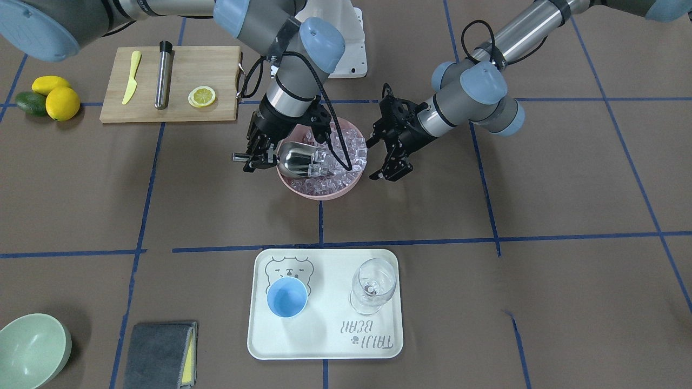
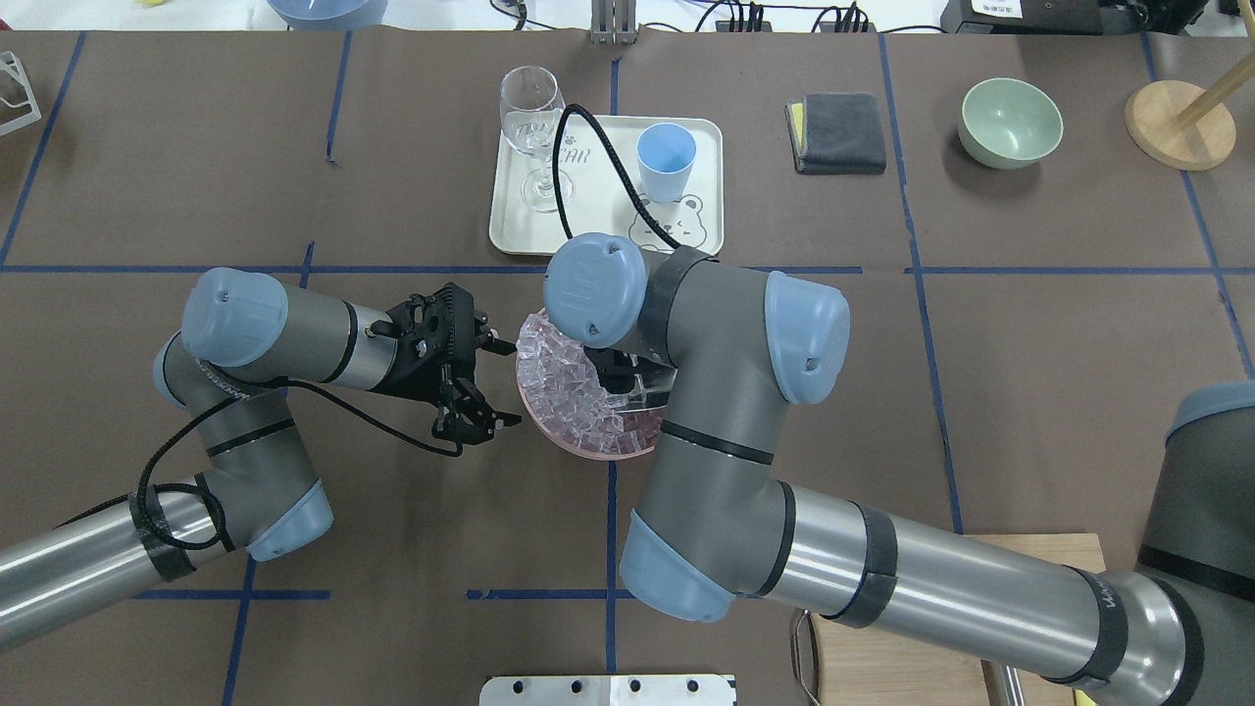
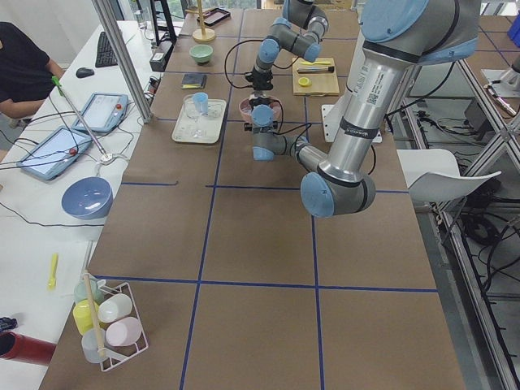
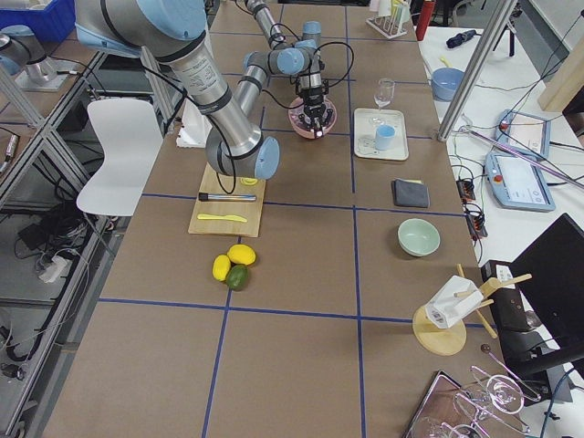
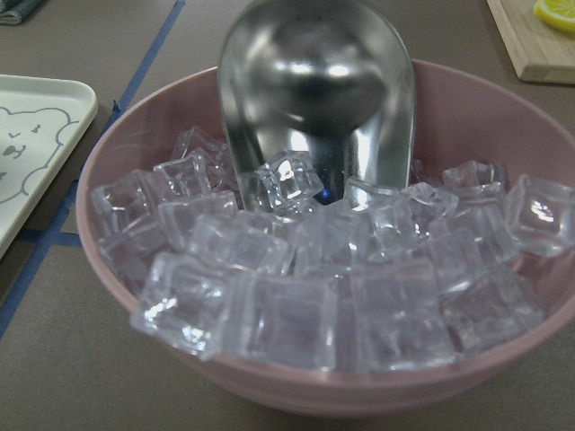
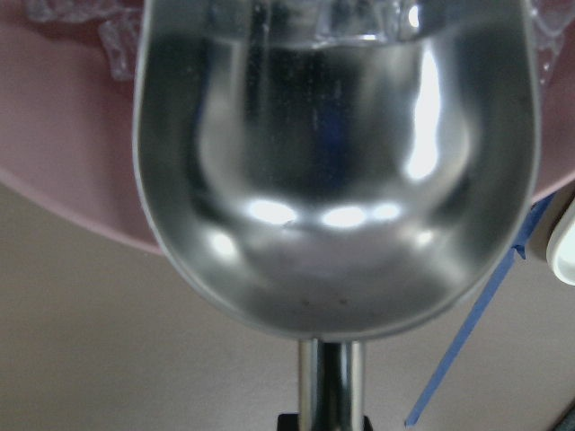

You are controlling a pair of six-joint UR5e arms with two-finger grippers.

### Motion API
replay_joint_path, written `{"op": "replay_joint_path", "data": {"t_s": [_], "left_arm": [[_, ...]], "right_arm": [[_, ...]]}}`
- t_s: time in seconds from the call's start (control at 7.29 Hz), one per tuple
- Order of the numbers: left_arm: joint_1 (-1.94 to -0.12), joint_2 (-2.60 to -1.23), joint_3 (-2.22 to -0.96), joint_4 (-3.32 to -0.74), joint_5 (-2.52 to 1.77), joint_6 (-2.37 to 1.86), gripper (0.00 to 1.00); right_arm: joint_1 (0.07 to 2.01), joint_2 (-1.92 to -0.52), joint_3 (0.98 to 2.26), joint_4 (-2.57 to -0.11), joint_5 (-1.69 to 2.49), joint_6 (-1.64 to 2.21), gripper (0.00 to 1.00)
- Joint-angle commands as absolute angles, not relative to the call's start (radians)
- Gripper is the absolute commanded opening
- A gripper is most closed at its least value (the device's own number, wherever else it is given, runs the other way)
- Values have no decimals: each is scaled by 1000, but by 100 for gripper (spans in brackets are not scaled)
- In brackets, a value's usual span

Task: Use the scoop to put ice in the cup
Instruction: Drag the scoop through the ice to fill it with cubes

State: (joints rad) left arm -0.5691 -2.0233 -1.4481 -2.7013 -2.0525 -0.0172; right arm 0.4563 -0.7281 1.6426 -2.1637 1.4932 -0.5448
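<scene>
The steel scoop [image 1: 300,160] lies tilted in the pink bowl [image 1: 319,193] with its mouth pushed into the heap of clear ice [image 1: 348,151]. My right gripper [image 1: 259,158] is shut on the scoop's rod handle at the bowl's edge. In the left wrist view a cube [image 5: 286,180] sits at the scoop's [image 5: 316,90] mouth among the ice [image 5: 314,296]. The right wrist view shows the scoop's [image 6: 332,180] inside. My left gripper [image 1: 374,159] is open and empty beside the bowl's other side; it also shows in the overhead view [image 2: 505,382]. The light-blue cup [image 1: 287,297] stands empty on the white tray [image 1: 324,346].
A clear wine glass [image 1: 373,283] stands on the tray beside the cup. A cutting board [image 1: 216,70] holds a yellow knife, a steel cylinder [image 1: 162,75] and a lemon slice. Lemons and an avocado [image 1: 48,97], a green bowl [image 1: 30,351] and a grey cloth [image 1: 159,356] lie at the edges.
</scene>
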Motion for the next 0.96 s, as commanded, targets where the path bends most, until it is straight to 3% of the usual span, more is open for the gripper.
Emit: {"op": "replay_joint_path", "data": {"t_s": [0.0, 0.82], "left_arm": [[-571, -2023, -1448, -2701, -2052, -18, 90], [-578, -2023, -1451, -2701, -2052, -18, 92]], "right_arm": [[465, -785, 1686, -2079, 1520, -532, 0], [509, -902, 1701, -1754, 1713, -408, 0]]}}
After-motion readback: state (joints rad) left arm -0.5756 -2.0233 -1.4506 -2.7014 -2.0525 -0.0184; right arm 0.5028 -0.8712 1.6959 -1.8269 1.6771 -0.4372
